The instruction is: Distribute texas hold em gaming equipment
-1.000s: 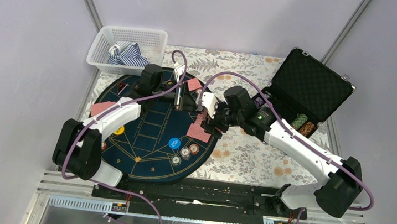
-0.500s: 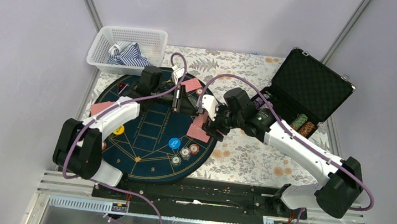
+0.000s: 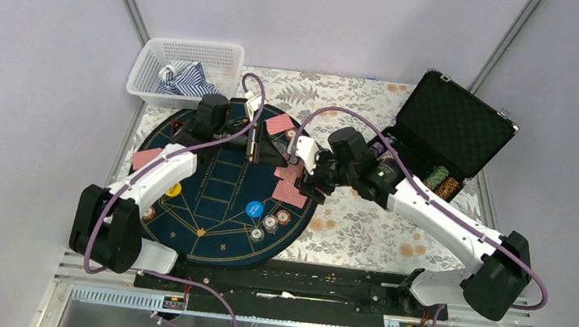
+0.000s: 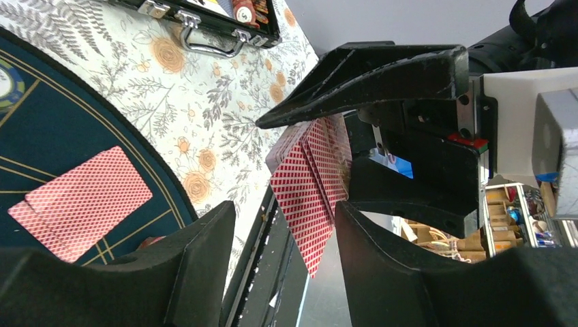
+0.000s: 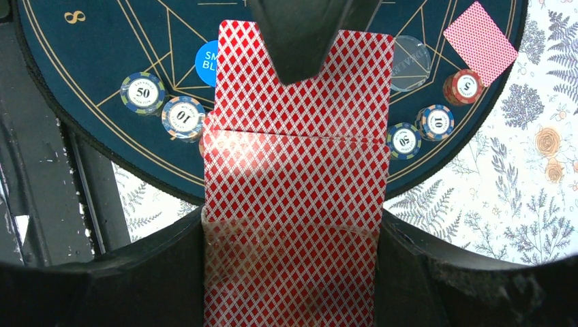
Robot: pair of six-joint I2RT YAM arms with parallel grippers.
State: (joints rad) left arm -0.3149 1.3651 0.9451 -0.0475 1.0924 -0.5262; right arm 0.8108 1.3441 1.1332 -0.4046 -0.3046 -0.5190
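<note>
Top camera first: the left gripper (image 3: 253,142) is out over the far part of the dark blue mat (image 3: 219,180), and the right gripper (image 3: 306,180) is close by, over the mat's right rim. A blue disc (image 3: 255,209) and a yellow disc (image 3: 174,191) lie on the mat, with a few chips (image 3: 270,226) just beside the blue one. The black case (image 3: 452,128) stands open at the far right of the counter (image 3: 361,228), and there's a white basket (image 3: 187,63) at the far left.

Left wrist view: the left gripper's jaws are spread wide with the end of the right gripper's cards between them. Right in front of it, the right gripper is clamped on a fan of red-backed cards (image 4: 310,184), which is tilted and held up off the counter. Two overlapped loose cards (image 4: 78,204) lie flat on the mat.

Right wrist view: the fan fills the middle, pinched between the fingers. On the mat beyond it are a "50" chip (image 5: 143,92) and a "10" chip (image 5: 184,116) side by side, a clear disc (image 5: 409,71) and a single card (image 5: 480,42) near the rim.
</note>
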